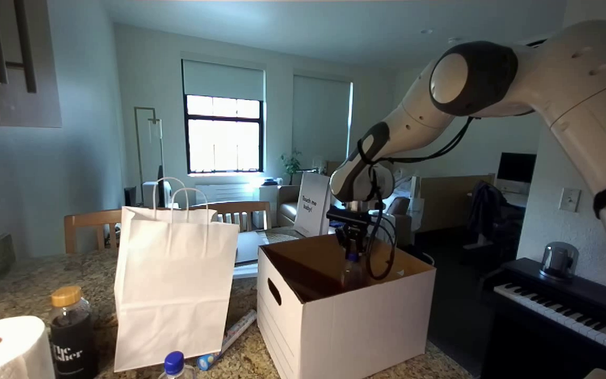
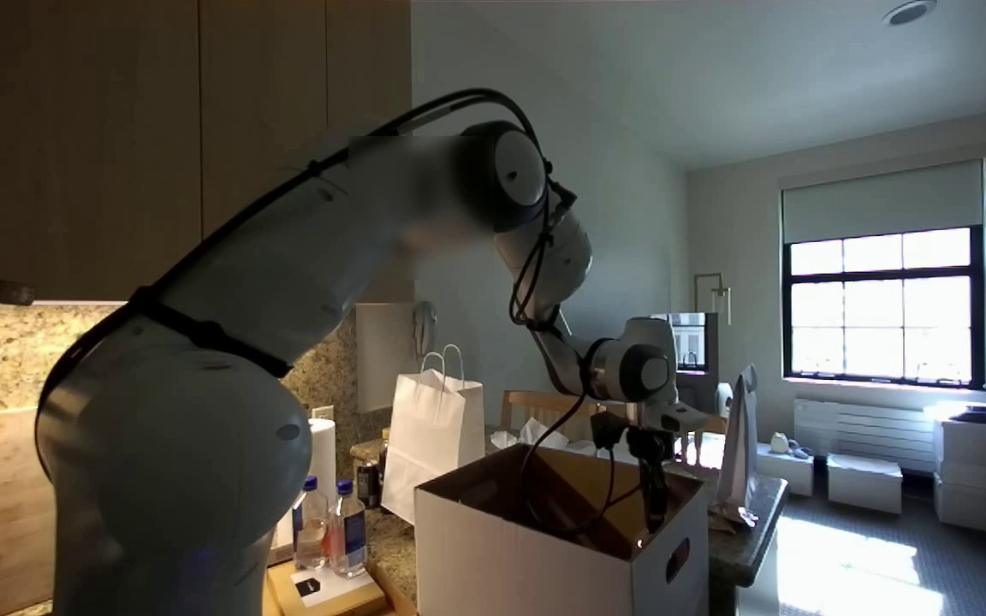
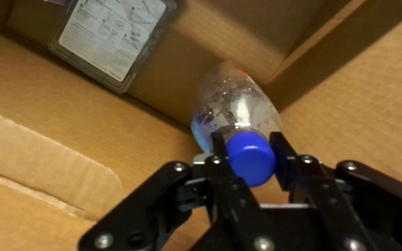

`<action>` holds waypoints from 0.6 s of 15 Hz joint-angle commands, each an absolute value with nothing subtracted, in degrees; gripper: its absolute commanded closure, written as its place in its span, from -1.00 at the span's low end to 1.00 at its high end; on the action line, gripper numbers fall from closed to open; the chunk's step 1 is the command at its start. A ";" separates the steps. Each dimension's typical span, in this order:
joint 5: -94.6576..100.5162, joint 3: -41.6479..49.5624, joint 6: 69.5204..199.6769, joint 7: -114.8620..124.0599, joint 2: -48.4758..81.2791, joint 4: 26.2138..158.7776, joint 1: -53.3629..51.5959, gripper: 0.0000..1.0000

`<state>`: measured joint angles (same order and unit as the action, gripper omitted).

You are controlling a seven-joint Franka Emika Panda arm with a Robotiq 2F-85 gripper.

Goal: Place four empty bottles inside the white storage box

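Note:
The white storage box (image 1: 366,331) stands on the counter, its brown cardboard inside showing. In the wrist view my gripper (image 3: 248,139) is opening around the blue cap of a clear bottle (image 3: 234,104). That bottle hangs or stands slightly tilted inside the box, near a wall; whether its base touches the floor I cannot tell. In an exterior view two more bottles, a nearer bottle (image 2: 348,530) and one beside it (image 2: 311,526), stand upright on a yellowish package outside the box. A blue-capped bottle (image 1: 175,363) shows at the bottom edge of an exterior view.
A clear package with a printed label (image 3: 112,33) lies in the box. Beside the box are a white paper bag (image 1: 177,289), a patterned tube (image 1: 229,337), a dark jar (image 1: 71,337) and a paper roll (image 1: 19,347). A white sign (image 1: 311,205) stands behind it.

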<state>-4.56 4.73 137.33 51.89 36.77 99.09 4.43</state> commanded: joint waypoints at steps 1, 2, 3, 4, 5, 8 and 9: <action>-6.95 5.33 133.96 48.84 38.57 95.41 4.43 -0.32; -6.73 5.46 133.45 48.45 38.14 95.75 4.34 -0.43; -6.78 5.43 133.41 47.83 37.73 96.19 4.40 -0.57; -6.81 5.38 133.55 47.01 37.22 96.77 4.44 -0.69; -6.53 5.58 133.50 46.80 35.69 97.88 3.99 -0.83; -5.80 6.01 134.71 45.37 31.53 101.41 3.20 -1.00; -5.39 6.10 135.35 44.76 28.68 103.85 2.61 -1.00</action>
